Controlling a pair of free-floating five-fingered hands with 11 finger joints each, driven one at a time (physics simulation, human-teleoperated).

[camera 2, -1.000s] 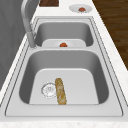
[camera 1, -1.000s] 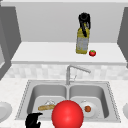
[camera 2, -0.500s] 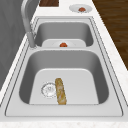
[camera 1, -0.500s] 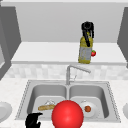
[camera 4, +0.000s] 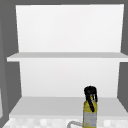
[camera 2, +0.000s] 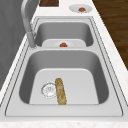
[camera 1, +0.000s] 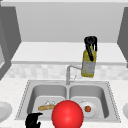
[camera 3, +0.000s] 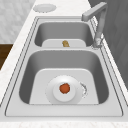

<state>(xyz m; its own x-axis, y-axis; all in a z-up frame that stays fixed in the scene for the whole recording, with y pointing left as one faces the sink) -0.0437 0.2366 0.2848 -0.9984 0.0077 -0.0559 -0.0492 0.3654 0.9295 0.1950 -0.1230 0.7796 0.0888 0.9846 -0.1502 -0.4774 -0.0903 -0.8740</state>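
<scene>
My right hand [camera 1: 90, 46] hangs in the air above the faucet [camera 1: 71, 71], shut on the neck of a yellow bottle [camera 1: 88, 65] with a pale label. The bottle stays upright, its base just above the spout and in front of the lower shelf's edge. In the upper view, the same hand [camera 4: 90, 96] and bottle [camera 4: 89, 116] sit at the bottom. My left hand [camera 1: 33, 121] floats low at the sink's front left corner, beside a large red ball [camera 1: 67, 115].
A bread stick [camera 2: 60, 91] lies by the drain in the left basin. In the right basin, a white plate [camera 3: 53, 96] carries a small red fruit [camera 3: 65, 88]. Plates stand on the counter at both ends [camera 1: 3, 111] [camera 2: 75, 8]. Two white shelves [camera 4: 50, 106] are above.
My right hand has carried the bottle down and a little to the right, from in front of the shelf to just above the faucet. The left hand has not moved.
</scene>
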